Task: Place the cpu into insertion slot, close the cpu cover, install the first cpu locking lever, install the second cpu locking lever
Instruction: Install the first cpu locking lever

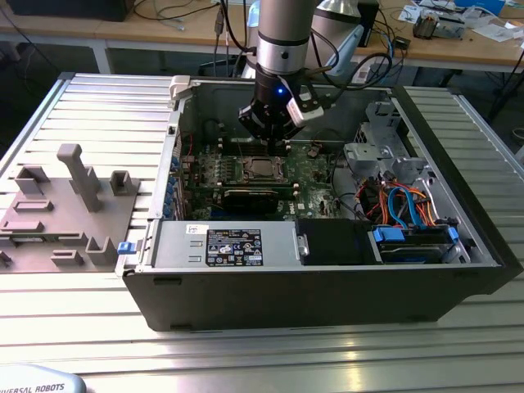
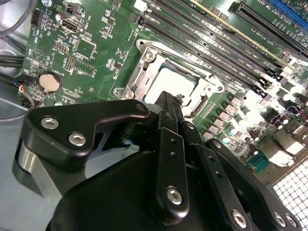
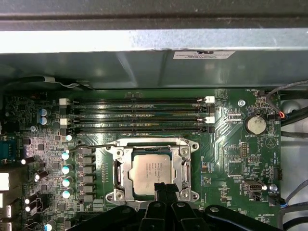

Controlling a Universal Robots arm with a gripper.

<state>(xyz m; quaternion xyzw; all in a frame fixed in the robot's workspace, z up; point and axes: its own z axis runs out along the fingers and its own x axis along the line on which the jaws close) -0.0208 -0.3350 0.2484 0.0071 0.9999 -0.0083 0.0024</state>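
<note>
1. Over the middle of the green motherboard (image 1: 315, 176), the claw (image 1: 274, 141) hangs point-down above the insertion slot (image 3: 153, 174); both wrist views show its black fingers (image 3: 162, 191) pressed together with nothing between them, the tips at the socket's edge.
2. Beneath the tips, the cpu (image 3: 150, 172) lies flat in the slot, and the cpu cover (image 3: 119, 166) is folded down around it, its silver top showing through the window.
3. So seating and covering look done; I judge the levers are the step in hand. Whether either is latched I cannot tell. That work calls for a firm, narrow push on a thin wire.
4. Beside the socket run long memory slots (image 3: 139, 115).
5. Outward, the open computer case (image 1: 327, 286) rests on a ribbed metal table (image 1: 246, 360), a grey fixture block (image 1: 65, 221) at the exterior view's left, cluttered wooden benches (image 1: 172, 29) behind.
</note>
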